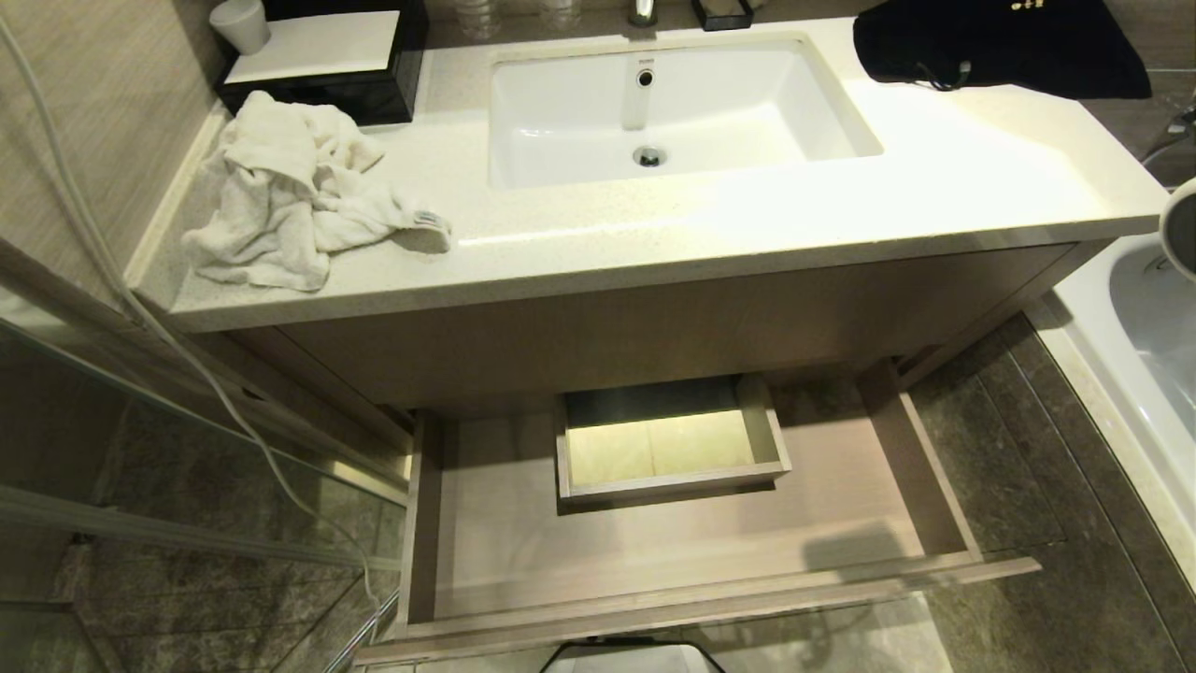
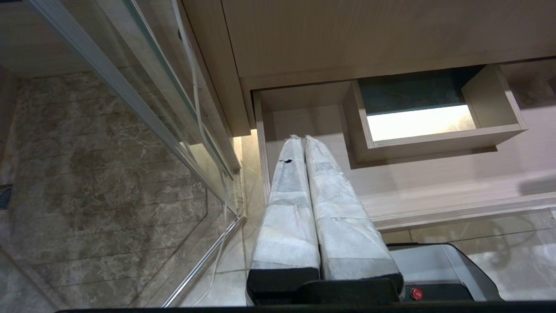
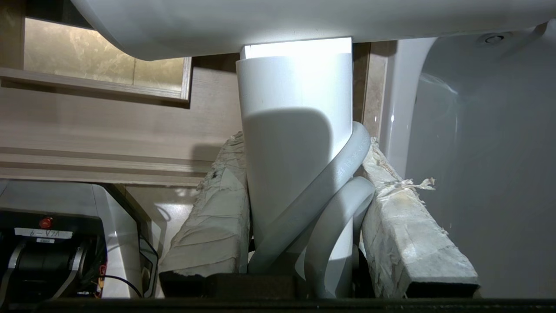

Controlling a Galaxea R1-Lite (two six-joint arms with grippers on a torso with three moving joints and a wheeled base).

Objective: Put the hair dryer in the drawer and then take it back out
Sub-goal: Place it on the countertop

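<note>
Holding: my right pincer (image 3: 304,208) pinches the hair dryer (image 3: 295,130) handle, right of the drawer (image 1: 710,598)
Left pincer (image 2: 302,139): pressed together, parked near the drawer's left

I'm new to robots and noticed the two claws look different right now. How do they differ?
The right gripper has its fingers spread around the hair dryer handle and cord; the left gripper has its fingers pressed together, holding nothing. The right gripper is beside the bathtub; the left gripper hangs near the open drawer, at its left front corner. Both have fingers wrapped in white padding.
</note>
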